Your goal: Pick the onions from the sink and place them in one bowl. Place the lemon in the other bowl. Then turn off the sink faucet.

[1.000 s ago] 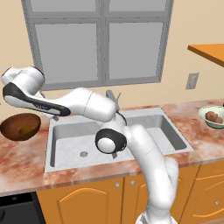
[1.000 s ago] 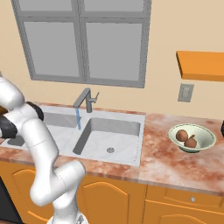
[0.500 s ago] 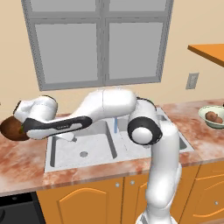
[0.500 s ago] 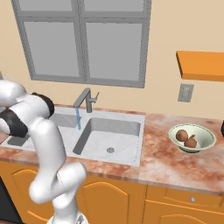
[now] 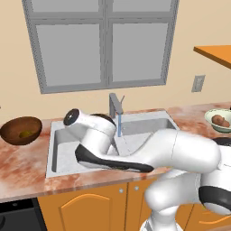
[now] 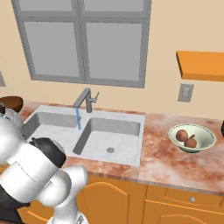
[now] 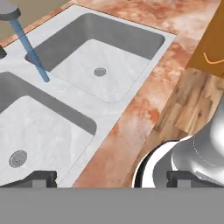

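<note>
Sink [image 7: 131,94] empty of fruit, water running into it; onions [image 6: 186,138] in pale bowl [image 6: 206,141], lemon [image 5: 25,134] in brown bowl [image 5: 11,135]. Faucet [image 7: 11,13] at about eleven o'clock from gripper [image 7: 111,178], well apart. Fingers spread wide, seemingly holding nothing.

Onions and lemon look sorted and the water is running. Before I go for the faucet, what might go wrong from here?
1. The faucet has a thin lever; the open end effector sits low over the front counter edge, so the approach may miss or glance off it.
2. The arm is folded across the sink; swinging up could clip the spout.
3. A wide swing left may knock the dark bowl holding the lemon.
</note>
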Motion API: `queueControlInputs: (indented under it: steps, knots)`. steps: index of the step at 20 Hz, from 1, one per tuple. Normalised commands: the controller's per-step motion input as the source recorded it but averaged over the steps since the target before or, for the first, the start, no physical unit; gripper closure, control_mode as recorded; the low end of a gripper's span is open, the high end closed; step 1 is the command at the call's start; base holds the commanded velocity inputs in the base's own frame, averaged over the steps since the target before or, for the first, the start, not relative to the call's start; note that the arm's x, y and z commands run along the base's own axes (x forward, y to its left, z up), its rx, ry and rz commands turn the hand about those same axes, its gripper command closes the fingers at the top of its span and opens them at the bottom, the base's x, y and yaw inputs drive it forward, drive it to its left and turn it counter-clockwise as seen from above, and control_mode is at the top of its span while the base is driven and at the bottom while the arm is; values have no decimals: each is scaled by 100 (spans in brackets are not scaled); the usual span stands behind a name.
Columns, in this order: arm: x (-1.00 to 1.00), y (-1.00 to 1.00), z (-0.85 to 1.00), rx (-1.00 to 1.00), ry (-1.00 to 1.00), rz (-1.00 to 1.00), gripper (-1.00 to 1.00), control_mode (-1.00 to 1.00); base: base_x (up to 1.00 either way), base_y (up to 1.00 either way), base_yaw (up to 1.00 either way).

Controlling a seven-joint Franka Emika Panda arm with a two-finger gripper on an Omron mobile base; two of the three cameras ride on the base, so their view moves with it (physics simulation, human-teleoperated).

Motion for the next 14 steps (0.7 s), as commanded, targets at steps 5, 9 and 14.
queueControlInputs:
  steps: [5, 9, 14]
  knots:
    - [0, -90, 100, 19, -6, 10, -100, -100, 0, 0, 0]
    - [-29, -84, 98, 19, -7, 0, -100, -100, 0, 0, 0]
    - [-19, -69, 53, 25, -12, -14, -100, -100, 0, 0, 0]
